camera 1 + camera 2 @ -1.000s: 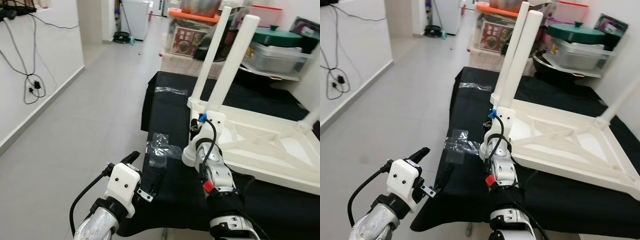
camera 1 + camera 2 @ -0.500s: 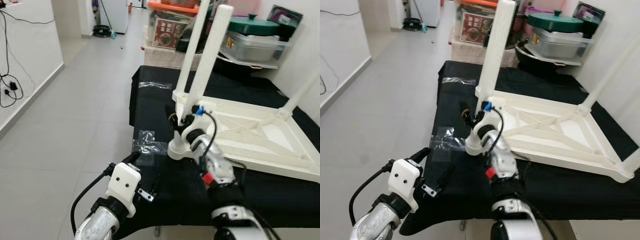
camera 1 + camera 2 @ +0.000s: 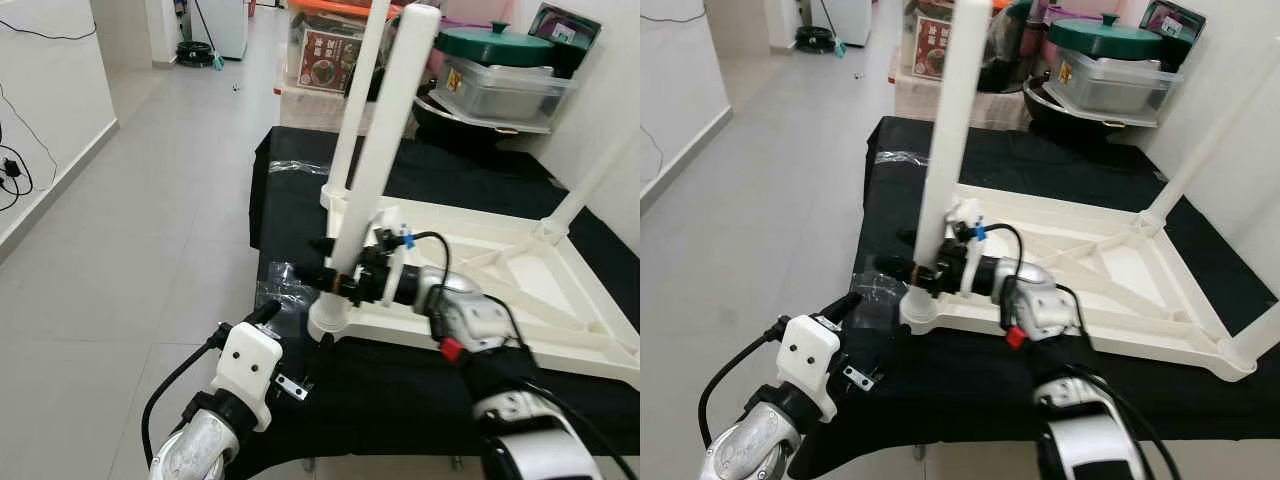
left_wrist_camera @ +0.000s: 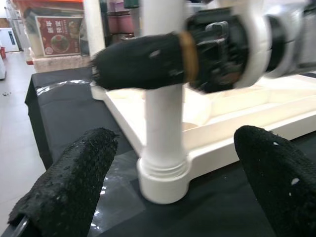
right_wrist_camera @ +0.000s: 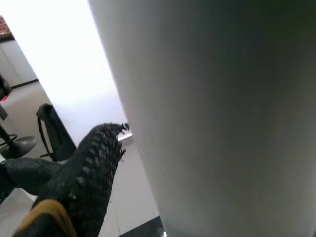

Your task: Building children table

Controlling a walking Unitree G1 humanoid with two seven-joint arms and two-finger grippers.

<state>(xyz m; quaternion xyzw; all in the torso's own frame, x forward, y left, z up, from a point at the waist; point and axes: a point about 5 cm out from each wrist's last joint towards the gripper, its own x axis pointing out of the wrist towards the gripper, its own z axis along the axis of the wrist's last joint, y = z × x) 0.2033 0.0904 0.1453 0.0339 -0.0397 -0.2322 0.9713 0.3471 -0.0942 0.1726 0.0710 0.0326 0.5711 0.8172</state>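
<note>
the white children's table top (image 3: 500,270) is laid upside down on a black-covered work surface (image 3: 290,200), so that its corner sockets face up and legs can be set in from above. the near leg (image 3: 375,150) is stood upright in the near-left corner socket (image 3: 330,320), with a second leg (image 3: 355,100) standing behind it at the far-left corner. the right gripper (image 3: 337,275) is reached across low on the near leg, its black fingers (image 4: 143,61) closed around the shaft just above the collar, apparently to steady or seat the leg in the socket. the left gripper (image 4: 168,187) is held just short of the same corner, its two pads (image 4: 74,173) spread wide and nothing between them; it is judged to be waiting to brace the leg's base. a sheet of clear plastic wrap (image 3: 285,295) is left lying on the cloth beside the socket. storage boxes and a green lidded pot (image 3: 495,45) are stacked beyond the surface.
</note>
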